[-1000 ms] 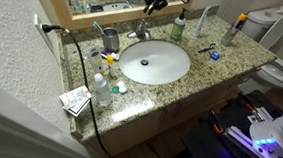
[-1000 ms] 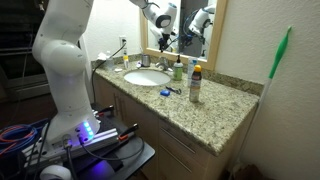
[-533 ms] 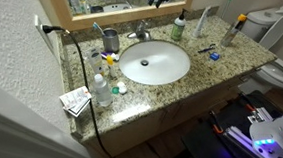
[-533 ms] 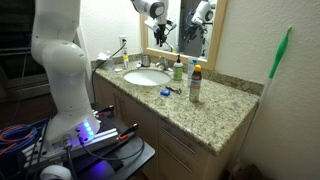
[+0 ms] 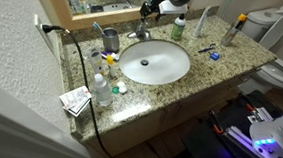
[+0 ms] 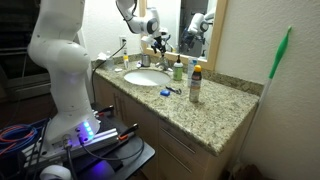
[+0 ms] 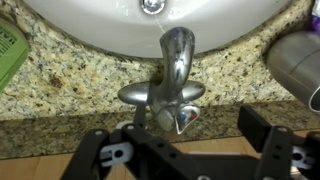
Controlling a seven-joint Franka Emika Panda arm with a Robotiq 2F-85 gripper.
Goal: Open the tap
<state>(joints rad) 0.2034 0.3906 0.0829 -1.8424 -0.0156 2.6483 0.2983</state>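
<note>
Wrist view: the gripper (image 7: 190, 152) is spread wide and grasps nothing, and the tap (image 7: 176, 62) stands just ahead, with its lever between the fingers (image 7: 104, 156) and touching neither. In both exterior views the gripper (image 5: 149, 7) (image 6: 158, 41) hangs just above the tap (image 5: 140, 33) at the worktop's (image 5: 197, 73) back edge.

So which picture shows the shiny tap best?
The wrist view: the tap fills the middle, curved spout and handle plain to see. In both exterior views it is just a tiny chrome bit at the back edge of the white basin.
</note>
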